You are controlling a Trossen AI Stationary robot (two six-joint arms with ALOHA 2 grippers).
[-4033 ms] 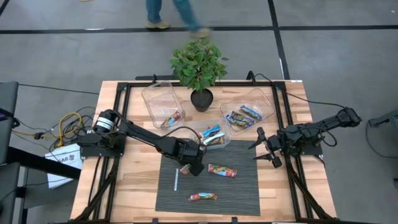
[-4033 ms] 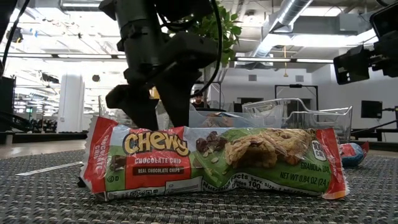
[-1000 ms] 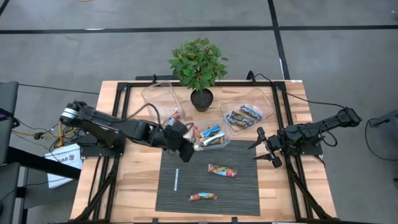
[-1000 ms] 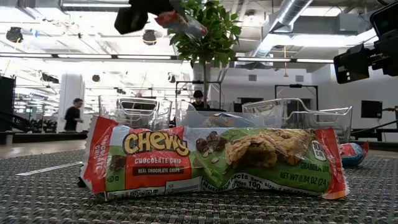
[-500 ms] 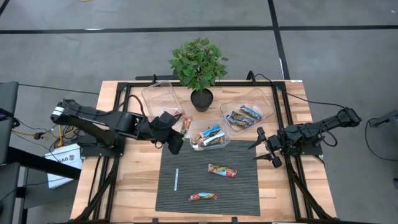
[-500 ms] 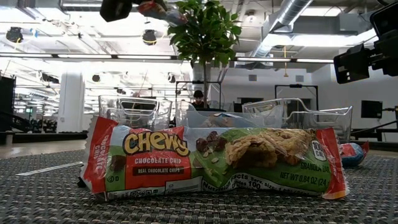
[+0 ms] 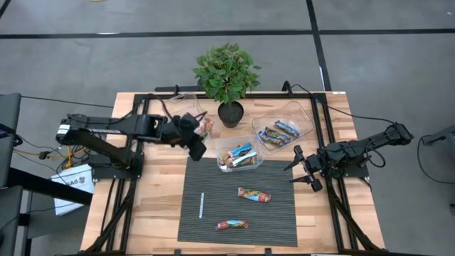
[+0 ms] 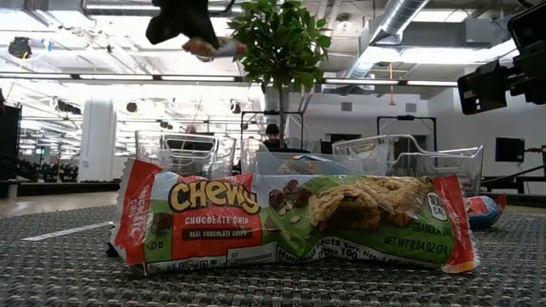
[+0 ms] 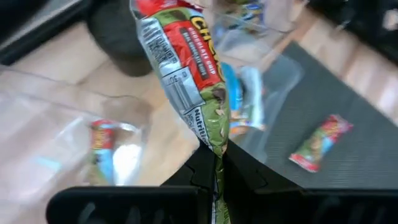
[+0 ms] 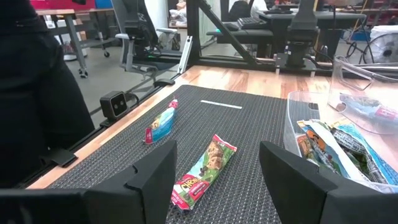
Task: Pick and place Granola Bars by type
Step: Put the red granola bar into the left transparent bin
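My left gripper (image 7: 200,133) is shut on a red-and-green Chewy granola bar (image 9: 186,74) and holds it in the air over the near end of the left clear tub (image 7: 181,108). One bar (image 9: 102,143) lies in that tub. The same held bar (image 8: 217,49) shows high up in the low view. Two bars (image 7: 254,195) (image 7: 232,225) lie flat on the dark mat (image 7: 277,213). My right gripper (image 7: 302,168) waits open at the table's right, its fingers pointing across the mat (image 10: 217,152). My left gripper pinches the bar's green end (image 9: 214,149) between its two fingers. The fingers slant down from the table's left. The bar sticks out past the fingertips, red end farthest away, lifted clear of tubs and table.
A middle tub (image 7: 239,154) and a right tub (image 7: 283,128) hold more bars. A potted plant (image 7: 227,78) stands at the far edge between the tubs. A thin white stick (image 7: 202,205) lies on the mat's left part. A black frame rims the table.
My left gripper, now shut on the bar, has gone up and toward the table's far edge and a little left, from beside the middle tub to over the left tub. Its wrist has rolled, turning the bar with it.
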